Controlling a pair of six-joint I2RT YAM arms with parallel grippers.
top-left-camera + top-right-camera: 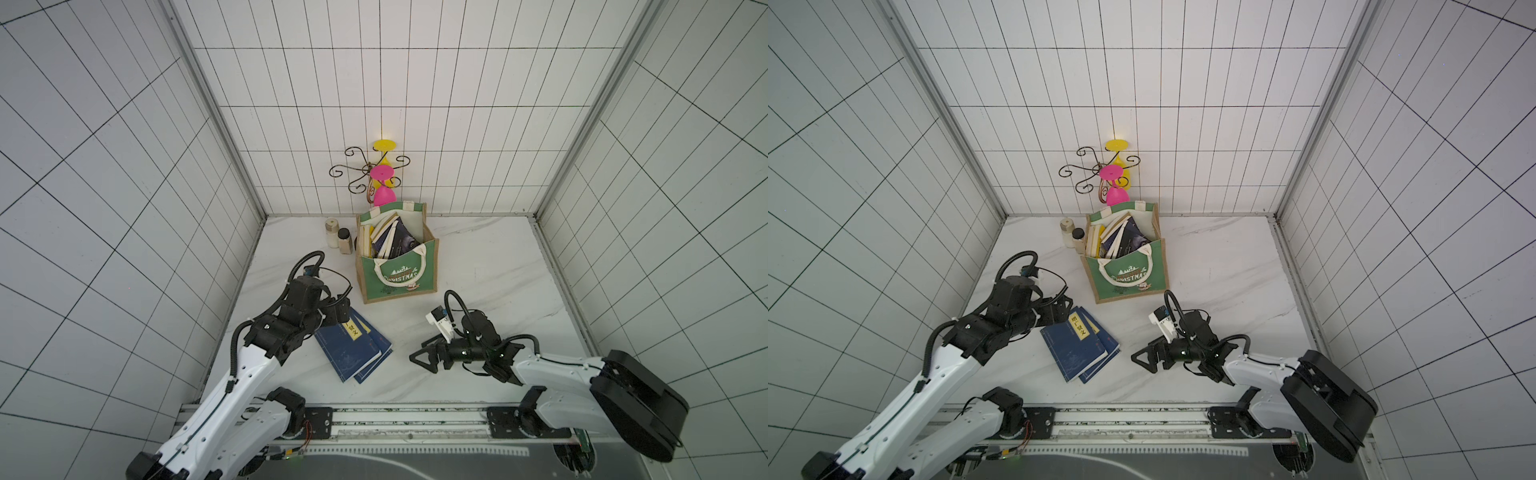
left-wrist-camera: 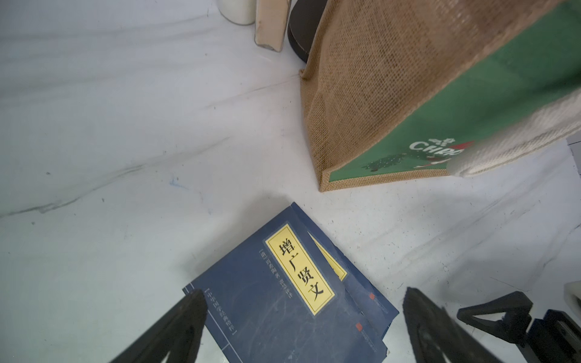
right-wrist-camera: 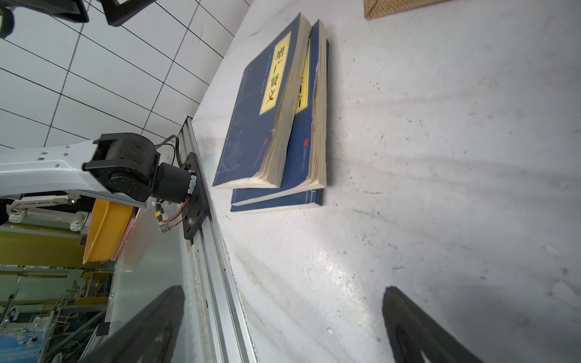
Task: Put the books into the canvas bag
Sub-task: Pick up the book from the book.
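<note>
Rail (image 1: 415,419), marble tabletop (image 1: 498,270), navy books (image 1: 351,351) — gridded walls (image 1: 374,83)

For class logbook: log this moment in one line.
left gripper open above navy-blue paperback books | right gripper open, empty | tan-and-green jute tote part-filled

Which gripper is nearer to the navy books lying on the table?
Left. The left gripper hangs open over one end of the navy books; the right gripper, also open, sits off to their side with bare table between.

Jars (image 1: 331,233), wire rack (image 1: 367,169), pink goblet (image 1: 382,196), yellow goblet (image 1: 384,145).
</note>
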